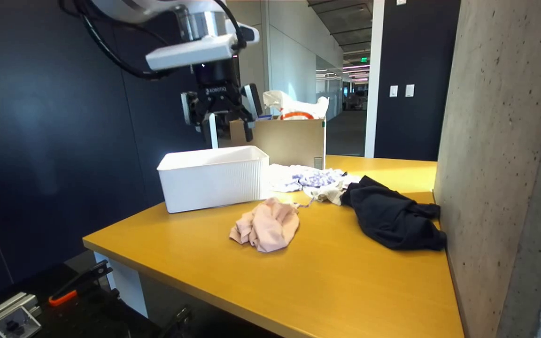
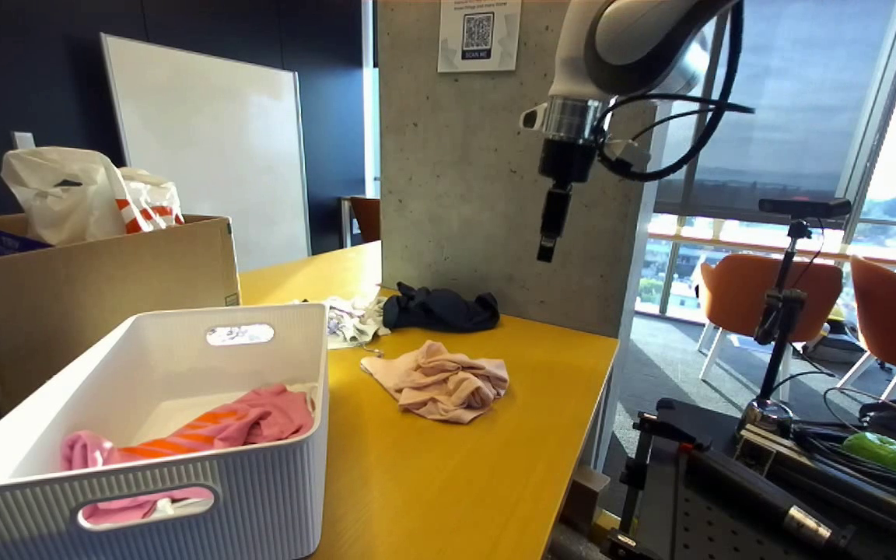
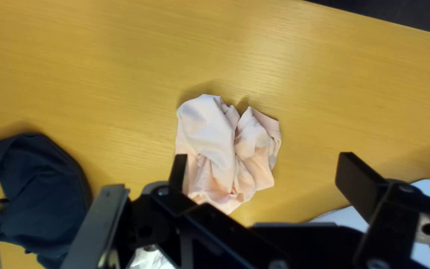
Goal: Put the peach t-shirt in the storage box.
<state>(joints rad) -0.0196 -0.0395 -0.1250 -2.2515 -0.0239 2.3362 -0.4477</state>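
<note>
Nearest in the wrist view, the fingers (image 3: 357, 183) of the gripper (image 3: 264, 164) stand spread wide and released, with air between them, well above the tabletop (image 3: 88, 74). Past them, one finger partly covering it, lies the peach t-shirt (image 3: 215, 142), bunched on the tabletop, well in from its corners. Crumpled as it is, it has only a rough long axis: in an exterior view its narrow end (image 2: 386, 372) points left, away from the tabletop's right edge. There too a pink and orange garment (image 2: 261, 420) shows inside the white box (image 2: 269, 498), along the near wall; the wrist view catches just part of that box, its inside hidden. The white box stands by the tabletop's left edge in an exterior view, with the cardboard box (image 1: 289, 141) behind it, holding white bags (image 1: 294, 105) with orange marks. Pale clothes (image 1: 315, 178) touch the dark garment (image 1: 392, 216), which lies against the concrete pillar (image 1: 491, 164) at the right edge there.
</note>
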